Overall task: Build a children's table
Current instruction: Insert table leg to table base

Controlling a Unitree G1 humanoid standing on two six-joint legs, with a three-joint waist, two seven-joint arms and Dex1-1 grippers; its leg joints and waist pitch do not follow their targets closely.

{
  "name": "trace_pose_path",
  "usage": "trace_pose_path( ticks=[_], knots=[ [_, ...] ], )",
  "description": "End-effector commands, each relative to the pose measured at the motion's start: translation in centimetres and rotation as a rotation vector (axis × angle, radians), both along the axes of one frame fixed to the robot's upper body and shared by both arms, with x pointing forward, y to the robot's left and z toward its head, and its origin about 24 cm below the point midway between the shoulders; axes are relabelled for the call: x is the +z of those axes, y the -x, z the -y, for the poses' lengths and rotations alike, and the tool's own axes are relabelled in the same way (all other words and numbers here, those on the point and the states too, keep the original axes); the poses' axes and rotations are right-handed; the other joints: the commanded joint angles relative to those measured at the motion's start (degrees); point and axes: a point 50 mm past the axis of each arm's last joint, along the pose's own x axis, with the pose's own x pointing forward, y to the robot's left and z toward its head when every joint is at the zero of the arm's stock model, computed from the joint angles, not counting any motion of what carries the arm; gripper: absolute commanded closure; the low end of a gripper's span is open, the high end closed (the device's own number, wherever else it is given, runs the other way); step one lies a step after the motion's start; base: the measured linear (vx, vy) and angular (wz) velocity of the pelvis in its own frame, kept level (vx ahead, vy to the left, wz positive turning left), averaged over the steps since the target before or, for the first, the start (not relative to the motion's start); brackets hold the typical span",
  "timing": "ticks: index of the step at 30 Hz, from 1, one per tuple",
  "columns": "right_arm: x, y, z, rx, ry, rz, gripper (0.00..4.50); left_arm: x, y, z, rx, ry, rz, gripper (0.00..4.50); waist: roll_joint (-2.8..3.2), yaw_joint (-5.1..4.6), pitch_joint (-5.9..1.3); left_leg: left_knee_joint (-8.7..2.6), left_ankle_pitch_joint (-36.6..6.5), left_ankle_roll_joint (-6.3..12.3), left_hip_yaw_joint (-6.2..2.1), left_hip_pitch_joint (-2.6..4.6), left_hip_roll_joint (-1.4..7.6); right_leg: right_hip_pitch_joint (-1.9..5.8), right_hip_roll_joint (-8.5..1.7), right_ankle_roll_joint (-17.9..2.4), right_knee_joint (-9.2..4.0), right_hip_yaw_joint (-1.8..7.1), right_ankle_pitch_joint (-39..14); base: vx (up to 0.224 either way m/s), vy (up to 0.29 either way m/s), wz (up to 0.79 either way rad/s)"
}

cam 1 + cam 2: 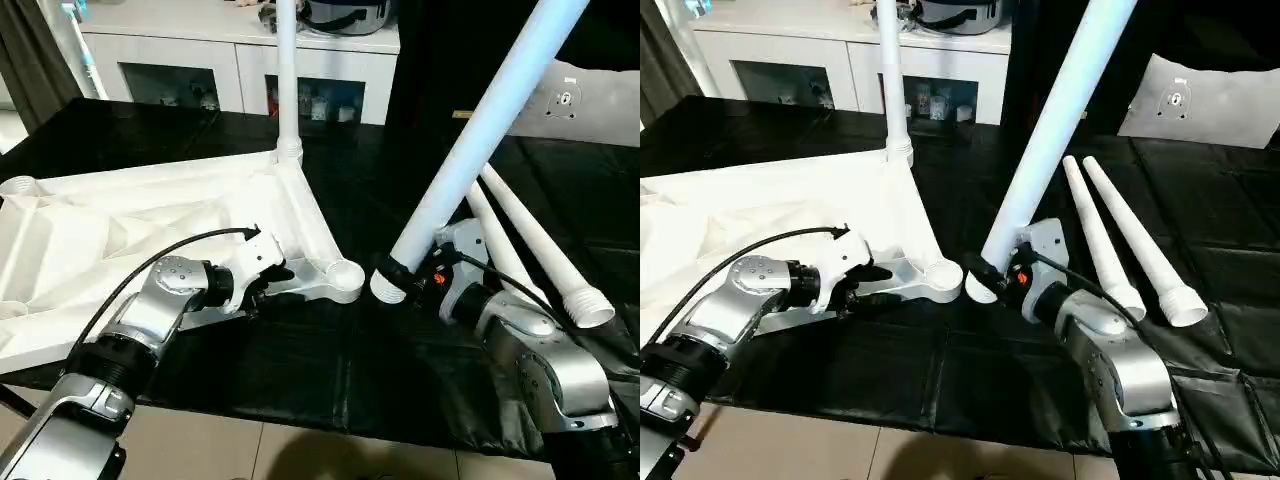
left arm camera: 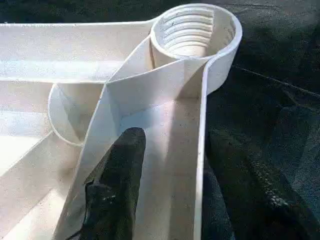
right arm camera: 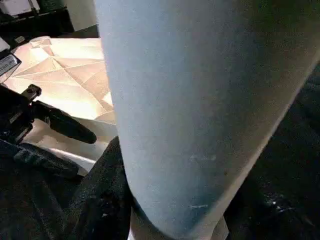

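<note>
- My left gripper (image 1: 272, 283) straddled the outer rim wall of the table top (image 1: 90, 240) near its nearest corner: one black finger (image 2: 117, 185) lay inside the ribbed channel, the other outside the wall on the dark side, and the jaws were still closing on that rim
- Just ahead of those fingers the rim ended in a round corner socket (image 2: 195, 32), threaded inside and open, with no leg in it
- My right gripper (image 1: 1002, 280) was closed on a leg (image 1: 490, 130) near its flared lower end; the black fingers wrapped the tube, which filled most of the right wrist view
- That held leg leaned steeply, its top running up and away to my right and out of the picture, its flared end (image 1: 389, 285) hanging just beside the empty corner socket (image 1: 344, 275) but apart from it
- The table top lay upside down on the black mat (image 1: 330, 370), ribbed underside up, stretching from my left gripper toward my left
- One fitted leg (image 1: 287, 80) stood upright in the far corner socket of the top
- Two loose legs (image 1: 1130, 235) lay side by side on the mat to my right, flared ends toward me
- A white cabinet (image 1: 240, 60) with glass doors stood beyond the mat
</note>
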Motion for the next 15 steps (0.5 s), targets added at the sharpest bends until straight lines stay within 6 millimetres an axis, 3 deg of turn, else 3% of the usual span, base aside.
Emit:
trace_pose_path(
  ticks=[1, 15],
  knots=[
    [0.6, -0.2, 0.2, -0.001, -0.005, 0.018, 2.58, -0.4, 0.1, -0.8, 0.016, -0.005, -0.021, 2.49, 0.31, 0.27, -3.92, -4.17, -11.6, 0.41, -0.56, 0.23, 1.64, 3.49, -4.20, -7.5, -4.59, 2.61, -21.9, 0.000, 0.000, 0.00],
    [0.7, -0.2, -0.2, 0.051, 0.011, 0.044, 2.58, -1.4, 1.0, -2.3, -0.034, -0.090, -0.081, 3.62, 0.04, 0.15, -3.67, -4.34, -12.9, 0.52, -0.57, 0.54, 1.66, 3.26, -4.30, -6.4, -4.97, 2.65, -25.3, 0.000, 0.000, 0.00]
  ],
)
